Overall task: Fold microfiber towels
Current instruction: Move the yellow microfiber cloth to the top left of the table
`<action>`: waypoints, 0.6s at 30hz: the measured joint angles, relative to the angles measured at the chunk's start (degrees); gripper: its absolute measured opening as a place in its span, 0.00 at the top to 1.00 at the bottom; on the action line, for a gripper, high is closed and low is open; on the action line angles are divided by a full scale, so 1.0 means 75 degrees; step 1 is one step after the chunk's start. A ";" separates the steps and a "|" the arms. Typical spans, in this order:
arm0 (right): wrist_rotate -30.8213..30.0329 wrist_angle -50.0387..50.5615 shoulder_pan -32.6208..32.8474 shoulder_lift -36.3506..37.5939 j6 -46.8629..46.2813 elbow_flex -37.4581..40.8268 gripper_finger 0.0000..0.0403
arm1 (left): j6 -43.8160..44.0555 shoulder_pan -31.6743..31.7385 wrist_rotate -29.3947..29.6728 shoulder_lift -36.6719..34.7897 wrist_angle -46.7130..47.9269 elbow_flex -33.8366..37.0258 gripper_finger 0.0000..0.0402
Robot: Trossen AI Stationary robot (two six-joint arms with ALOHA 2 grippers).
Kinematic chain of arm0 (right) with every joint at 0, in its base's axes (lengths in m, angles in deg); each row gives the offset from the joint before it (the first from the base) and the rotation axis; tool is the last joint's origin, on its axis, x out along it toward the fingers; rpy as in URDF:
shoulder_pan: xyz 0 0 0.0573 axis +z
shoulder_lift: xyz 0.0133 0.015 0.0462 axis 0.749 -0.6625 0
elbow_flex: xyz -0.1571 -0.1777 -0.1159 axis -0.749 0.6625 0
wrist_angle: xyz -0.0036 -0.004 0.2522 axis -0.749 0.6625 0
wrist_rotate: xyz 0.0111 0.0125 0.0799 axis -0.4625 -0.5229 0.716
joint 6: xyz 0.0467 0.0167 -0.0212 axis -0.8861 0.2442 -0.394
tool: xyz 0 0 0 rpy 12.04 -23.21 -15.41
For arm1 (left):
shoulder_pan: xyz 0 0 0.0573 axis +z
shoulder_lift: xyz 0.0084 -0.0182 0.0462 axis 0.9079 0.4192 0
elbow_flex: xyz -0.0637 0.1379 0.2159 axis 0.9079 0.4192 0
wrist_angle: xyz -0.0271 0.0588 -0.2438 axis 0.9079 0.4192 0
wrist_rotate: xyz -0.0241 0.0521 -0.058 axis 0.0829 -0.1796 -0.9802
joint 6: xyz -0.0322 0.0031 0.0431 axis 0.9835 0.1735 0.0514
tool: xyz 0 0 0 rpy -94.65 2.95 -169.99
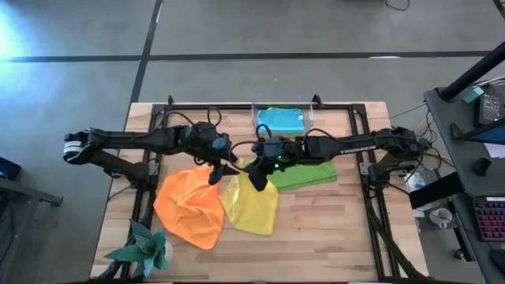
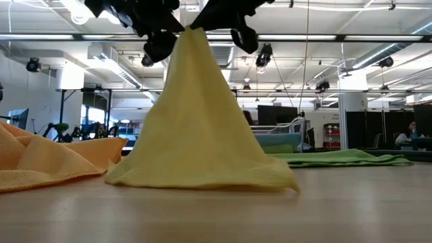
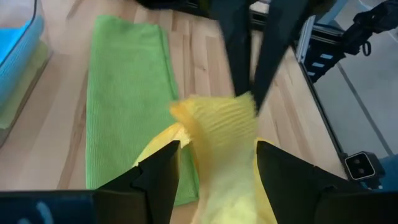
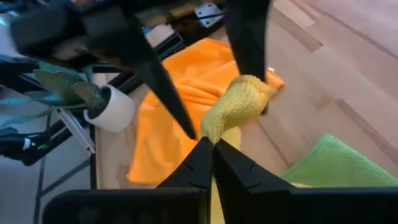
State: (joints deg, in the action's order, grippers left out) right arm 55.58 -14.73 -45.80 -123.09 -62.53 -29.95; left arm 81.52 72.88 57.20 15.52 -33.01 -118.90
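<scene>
Pinching yellow towel [image 2: 196, 128], right gripper [image 4: 211, 142]; writing unreadable.

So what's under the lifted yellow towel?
The right gripper pinches the yellow towel into a tent; its hem rests on the bare wooden table. The orange towel meets its edge, but whether anything lies beneath the tent cannot be seen.

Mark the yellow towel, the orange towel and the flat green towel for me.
yellow towel [image 2: 196, 135], low view, middle of its lifted drape
orange towel [image 1: 189, 209], high view, centre of the crumpled cloth
green towel [image 3: 121, 93], left wrist view, its flat middle
</scene>
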 joint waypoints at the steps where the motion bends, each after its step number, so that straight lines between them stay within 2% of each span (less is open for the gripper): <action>1: 0.0000 0.0116 -0.0005 -0.0001 0.0012 -0.0050 0.98 | 0.0000 0.0000 -0.0001 0.0015 0.0000 0.0002 0.51; 6: -0.0009 0.0562 -0.0051 -0.0010 0.0039 -0.0105 0.98 | -0.0006 -0.0003 -0.0003 0.0013 0.0054 0.0038 0.55; 9: -0.0017 0.0534 -0.0057 -0.0007 0.0036 -0.0105 0.98 | -0.0012 -0.0003 -0.0003 0.0013 0.0003 0.0038 0.65; 15: -0.0080 0.0514 -0.0054 -0.0022 0.0171 -0.0102 0.98 | -0.0253 -0.0003 -0.0003 0.0013 0.0000 0.0038 0.95; 18: -0.0082 0.0516 -0.0054 -0.0022 0.0185 -0.0102 0.98 | -0.0252 -0.0003 -0.0003 0.0013 -0.0003 0.0038 0.98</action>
State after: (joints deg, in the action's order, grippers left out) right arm 54.97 -10.86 -46.20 -123.26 -61.14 -30.72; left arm 79.63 72.85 57.18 15.61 -33.03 -118.62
